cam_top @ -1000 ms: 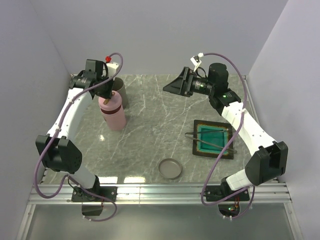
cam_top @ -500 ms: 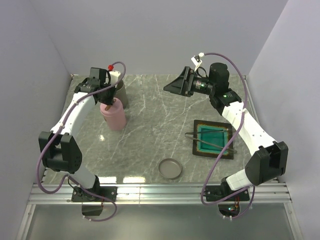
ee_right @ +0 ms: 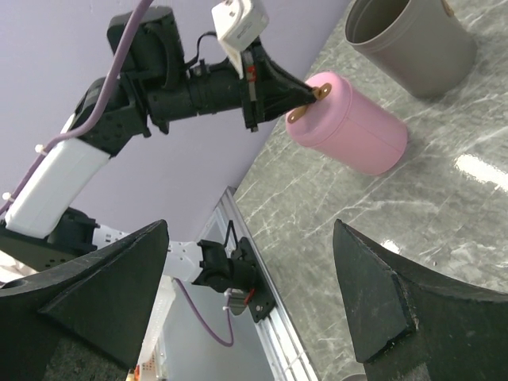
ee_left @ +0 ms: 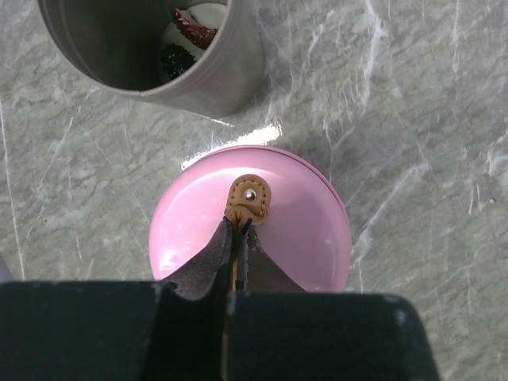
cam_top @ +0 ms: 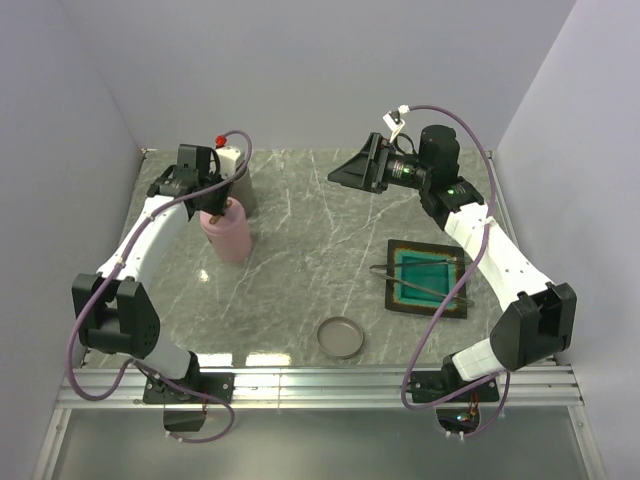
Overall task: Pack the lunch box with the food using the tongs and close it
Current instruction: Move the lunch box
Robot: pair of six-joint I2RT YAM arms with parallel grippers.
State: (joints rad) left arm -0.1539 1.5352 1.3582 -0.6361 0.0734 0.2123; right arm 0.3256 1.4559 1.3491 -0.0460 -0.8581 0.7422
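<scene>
1. Grey veined stone-look tabletop (cam_top: 300, 250): smooth and pretty glossy, light glares off it.
2. Pink cylindrical container (ee_left: 305, 238) by the tabletop's far left corner: smooth satin lid, looks like plastic. It has a tan leathery tab (ee_left: 242, 213) with a shiny metal rivet (ee_left: 250, 193).
3. Grey round cup (ee_left: 214, 71) just beside it: dull matt wall.
4. Thin dark grey tongs (cam_top: 420, 283): metal, low sheen.

Grey marble desk (cam_top: 310, 250), a teal tray (cam_top: 432, 263), lilac walls (cam_top: 320, 70).
The white-veined desk spreads beneath both end effectors. The square teal tray, set in a dark frame, lies flat on it, below and to the right of the right end effector (cam_top: 347, 170) and well apart from the left end effector (cam_top: 213, 205). The walls stand behind and to either side of both, and an aluminium rail (cam_top: 320, 385) runs along the desk's near edge.
</scene>
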